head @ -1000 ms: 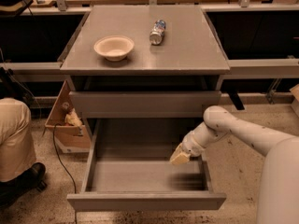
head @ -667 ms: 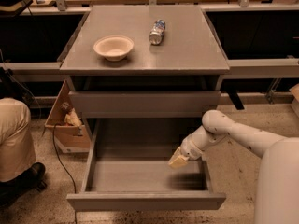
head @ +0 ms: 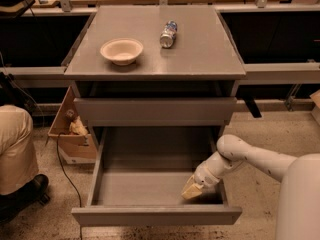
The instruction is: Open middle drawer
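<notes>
The grey cabinet (head: 155, 59) has its upper drawer front (head: 155, 111) closed. The middle drawer (head: 155, 215) below it is pulled far out, and its wide shallow grey tray (head: 145, 186) is bare inside. My gripper (head: 192, 189), with tan tips on a white arm (head: 250, 156) coming from the right, reaches down into the tray's right front part, close to the right wall and just behind the front panel. The lowest drawer is hidden under the open one.
A cream bowl (head: 121, 50) and a can lying on its side (head: 168, 33) sit on the cabinet top. A cardboard box (head: 70, 129) stands on the floor to the left. A person's leg and shoe (head: 17, 159) are at the far left. Benches run behind.
My gripper has moved down and toward the front of the open drawer's tray. The drawer itself has not visibly moved.
</notes>
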Available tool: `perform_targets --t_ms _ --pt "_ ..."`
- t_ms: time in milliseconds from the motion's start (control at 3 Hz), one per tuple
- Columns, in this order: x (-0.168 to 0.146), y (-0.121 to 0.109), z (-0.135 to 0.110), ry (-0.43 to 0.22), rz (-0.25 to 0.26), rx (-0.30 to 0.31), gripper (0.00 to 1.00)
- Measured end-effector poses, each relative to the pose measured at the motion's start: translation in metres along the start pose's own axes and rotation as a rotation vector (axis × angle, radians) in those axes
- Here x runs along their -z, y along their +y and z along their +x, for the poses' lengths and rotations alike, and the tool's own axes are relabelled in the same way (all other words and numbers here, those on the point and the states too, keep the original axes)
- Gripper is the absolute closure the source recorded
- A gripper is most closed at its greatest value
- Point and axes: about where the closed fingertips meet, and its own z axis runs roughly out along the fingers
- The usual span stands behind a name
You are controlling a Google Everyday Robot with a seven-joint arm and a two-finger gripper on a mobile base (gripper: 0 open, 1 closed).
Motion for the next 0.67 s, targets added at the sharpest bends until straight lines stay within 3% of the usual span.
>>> perform_targets --t_ms 333,667 --pt "-0.01 0.019 0.009 -0.004 -0.044 -0.009 1.0" --pt "-0.007 0.052 0.011 -0.014 -0.11 -0.011 1.0"
